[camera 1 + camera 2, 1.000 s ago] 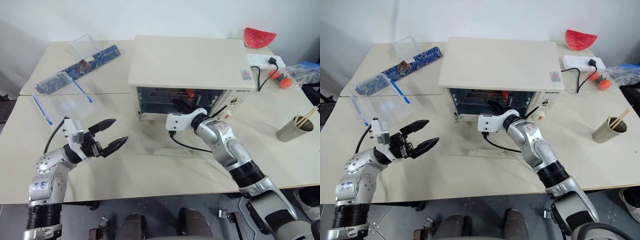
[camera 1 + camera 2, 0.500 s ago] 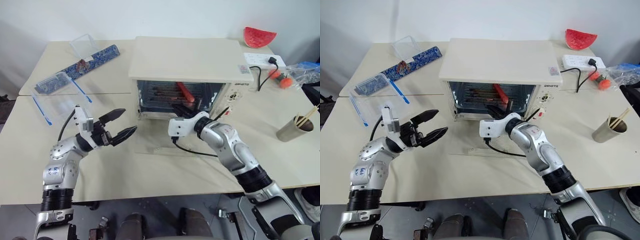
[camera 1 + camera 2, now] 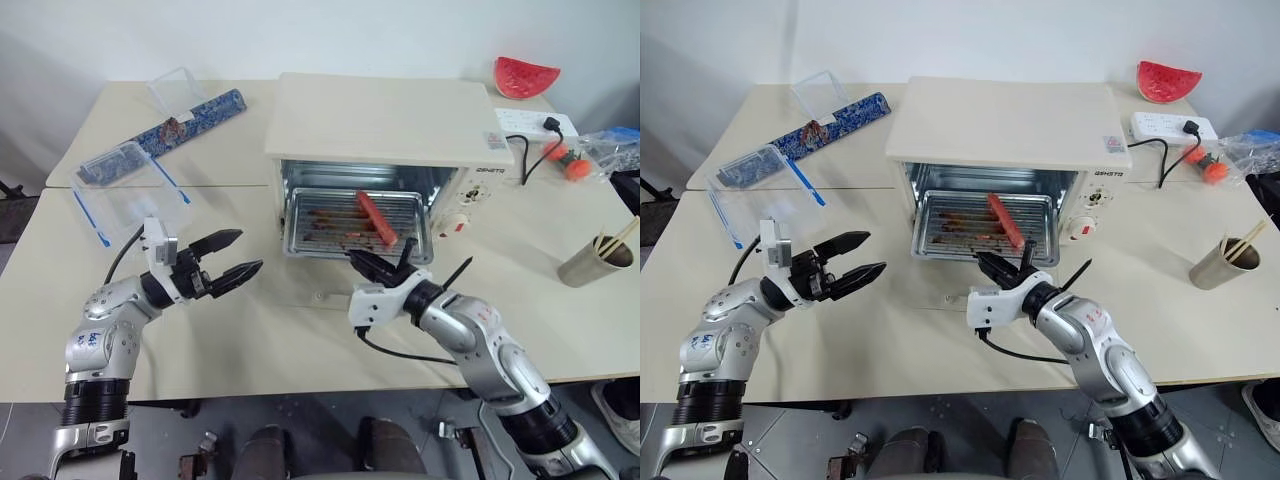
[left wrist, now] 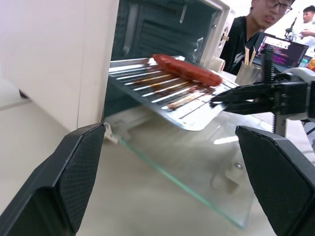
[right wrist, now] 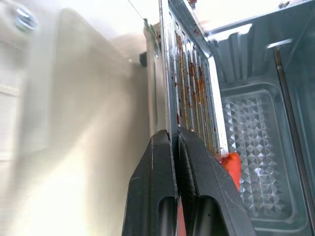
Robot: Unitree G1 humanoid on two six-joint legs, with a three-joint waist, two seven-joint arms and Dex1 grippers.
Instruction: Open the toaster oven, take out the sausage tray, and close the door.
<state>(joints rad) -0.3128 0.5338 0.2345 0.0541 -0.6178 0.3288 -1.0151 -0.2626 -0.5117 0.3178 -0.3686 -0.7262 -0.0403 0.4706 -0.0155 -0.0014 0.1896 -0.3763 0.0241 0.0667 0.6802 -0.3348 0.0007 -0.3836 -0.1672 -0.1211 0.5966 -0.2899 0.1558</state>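
1. The toaster oven (image 3: 385, 130) stands on the table (image 3: 250, 340); the door (image 4: 197, 167) lies folded down flat in front of it.
2. The right arm reaches in from the lower right, its forearm angled up and left toward the oven mouth. The right gripper (image 3: 362, 263) points roughly level, with its fingers pinched on the front edge of the sausage tray (image 3: 345, 222).
3. The sausage tray sticks partway out of the oven above the open door, and a sausage (image 3: 376, 218) lies on its ridged bottom.
4. The left arm is bent at the elbow on the left side of the table. The left gripper (image 3: 232, 255) has its fingers spread wide, holds nothing, and points toward the oven while apart from it.
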